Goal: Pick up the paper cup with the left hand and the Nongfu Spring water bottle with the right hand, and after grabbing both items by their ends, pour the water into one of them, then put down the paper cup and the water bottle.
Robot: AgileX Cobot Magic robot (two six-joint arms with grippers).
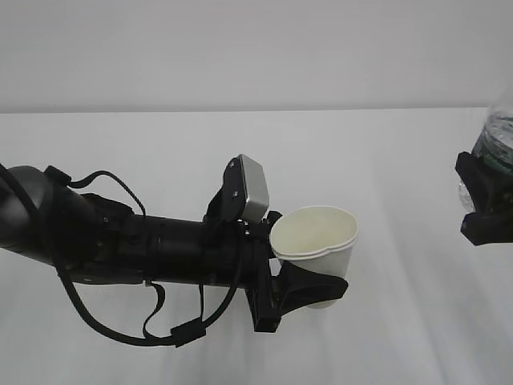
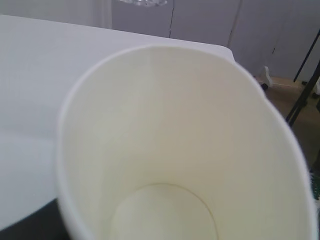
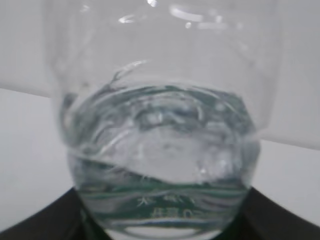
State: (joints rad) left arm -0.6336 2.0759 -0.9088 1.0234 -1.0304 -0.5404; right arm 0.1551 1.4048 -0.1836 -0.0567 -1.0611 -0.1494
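Left tool: black fingers at the end of a black arm with looping cables and a grey block at the wrist; reaches in from the left of the exterior view. Fingers stand part open and are closed round the lower body of the paper cup, one finger curving under its wall. Cup held clear of the white bench, mouth up and tipped a little toward the camera.

Paper cup, interior: cream-coloured wall and round base fill the left wrist view. No liquid can be made out inside it. No print or lettering visible on the cup.

Right tool: black, at the far right edge of the exterior view, mostly cut off by the frame. Fingers part open and gripping the Nongfu Spring water bottle, which is well apart from the cup.

Bottle: clear ribbed plastic, dark green label band. The right wrist view looks along the bottle; the water lies pooled in it with a slanting surface.

Writing: faint white characters on the green band low in the right wrist view; too blurred to read.
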